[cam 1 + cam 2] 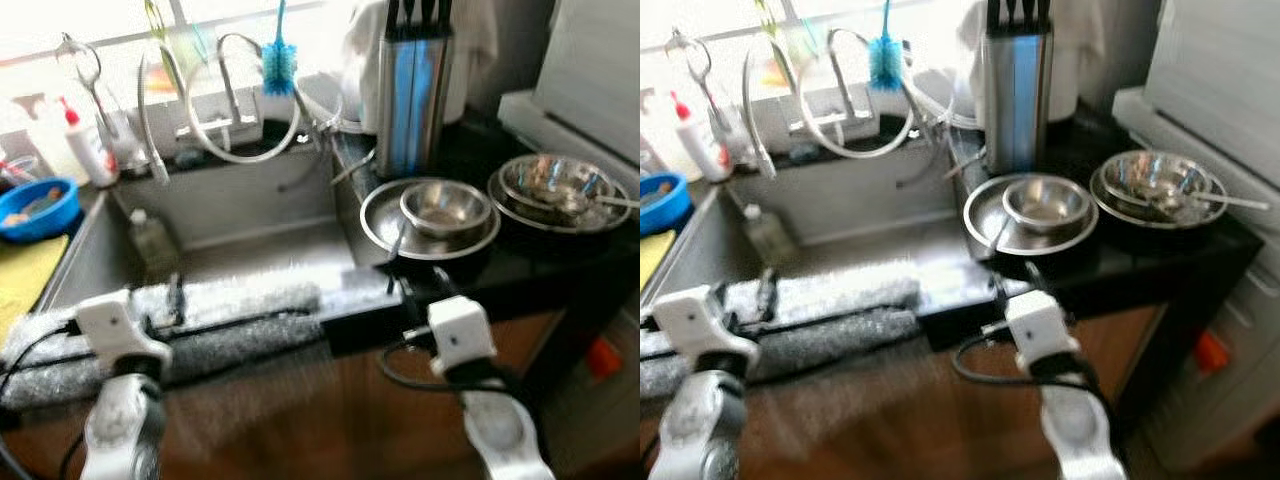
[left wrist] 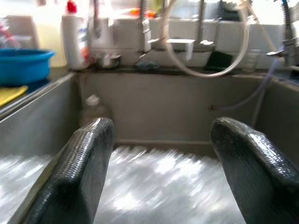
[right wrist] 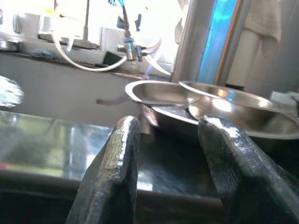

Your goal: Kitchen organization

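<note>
Right claw (image 3: 166, 158) released, facing upright steel bowl (image 1: 445, 205), left claw (image 2: 161, 168) released over sink (image 1: 240, 215).

A blue bowl (image 2: 21, 65) and a white bottle with a red cap (image 2: 74, 39) stood well beyond the fingers, beside the sink (image 2: 177, 112). A knife block (image 3: 210, 42) rose far past the fingers. A blue brush (image 1: 279, 60) hung in front of the faucet (image 1: 228, 75).

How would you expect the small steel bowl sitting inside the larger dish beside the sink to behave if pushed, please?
The small steel bowl looks thin and polished, so probably light and slippery. Resting loosely in the larger dish, it would likely slide and clatter rather than tip.
</note>
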Available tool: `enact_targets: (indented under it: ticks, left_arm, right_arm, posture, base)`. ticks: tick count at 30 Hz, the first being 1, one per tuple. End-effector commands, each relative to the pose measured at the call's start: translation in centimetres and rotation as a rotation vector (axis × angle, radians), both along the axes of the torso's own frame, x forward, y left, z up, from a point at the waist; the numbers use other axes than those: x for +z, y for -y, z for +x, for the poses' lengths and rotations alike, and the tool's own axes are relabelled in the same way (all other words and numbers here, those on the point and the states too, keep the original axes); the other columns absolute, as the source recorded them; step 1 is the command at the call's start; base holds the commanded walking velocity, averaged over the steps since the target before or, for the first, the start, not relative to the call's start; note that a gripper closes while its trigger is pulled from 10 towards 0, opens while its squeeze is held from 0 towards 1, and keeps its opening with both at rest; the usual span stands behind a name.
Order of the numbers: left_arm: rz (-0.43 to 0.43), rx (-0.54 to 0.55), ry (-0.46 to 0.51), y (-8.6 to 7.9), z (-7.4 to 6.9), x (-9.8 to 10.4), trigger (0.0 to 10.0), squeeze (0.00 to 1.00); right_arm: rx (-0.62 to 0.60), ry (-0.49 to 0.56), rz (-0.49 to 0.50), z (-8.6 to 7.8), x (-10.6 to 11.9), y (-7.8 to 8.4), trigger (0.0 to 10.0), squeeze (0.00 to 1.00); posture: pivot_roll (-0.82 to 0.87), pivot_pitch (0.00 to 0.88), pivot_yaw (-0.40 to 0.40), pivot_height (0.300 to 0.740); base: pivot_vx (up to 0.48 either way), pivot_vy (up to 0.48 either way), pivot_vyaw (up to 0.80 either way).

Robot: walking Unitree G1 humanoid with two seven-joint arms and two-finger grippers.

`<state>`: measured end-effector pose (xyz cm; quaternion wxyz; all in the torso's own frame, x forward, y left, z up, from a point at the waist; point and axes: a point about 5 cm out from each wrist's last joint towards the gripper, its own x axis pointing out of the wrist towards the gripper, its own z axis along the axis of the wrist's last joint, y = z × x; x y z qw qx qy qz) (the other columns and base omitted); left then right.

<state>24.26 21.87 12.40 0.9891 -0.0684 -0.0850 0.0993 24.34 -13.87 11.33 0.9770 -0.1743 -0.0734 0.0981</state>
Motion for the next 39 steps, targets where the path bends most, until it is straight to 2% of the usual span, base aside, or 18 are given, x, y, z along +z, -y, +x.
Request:
enact_targets:
  ticks: [1,11,26,34,39]
  left_arm:
    - [0.005,-0.005,0.016,0.3,0.2,0.3,10.0,0.00]
    - [0.003,-0.004,0.023,0.3,0.3,0.4,10.0,0.00]
    - [-0.004,0.008,0.045,0.3,0.5,0.7,10.0,0.00]
    - [-0.009,0.002,0.040,0.4,0.6,0.4,10.0,0.00]
    - [-0.020,-0.005,0.035,0.8,0.9,0.1,10.0,0.00]
  right_arm:
    - [-0.005,0.003,-0.004,0.0,0.1,0.3,10.0,0.00]
    - [0.002,0.001,-0.013,0.0,0.0,0.2,10.0,0.00]
    - [0.020,0.010,-0.018,-0.1,0.2,0.0,10.0,0.00]
    - [0.075,0.029,-0.033,-0.1,0.7,-0.9,10.0,0.00]
    - [0.069,0.031,-0.054,-0.2,0.9,-0.1,10.0,0.00]
  posture:
    - [-0.09,0.000,0.132,0.740]
    - [-0.09,0.000,0.131,0.740]
    - [-0.09,0.000,0.129,0.740]
    - [-0.10,0.000,0.130,0.740]
    - [-0.13,0.000,0.115,0.740]
  base:
    - [0.322,0.000,0.00]
    - [0.327,0.000,0.00]
    - [0.000,0.000,0.00]
    - [0.000,0.000,0.00]
    - [0.000,0.000,0.00]
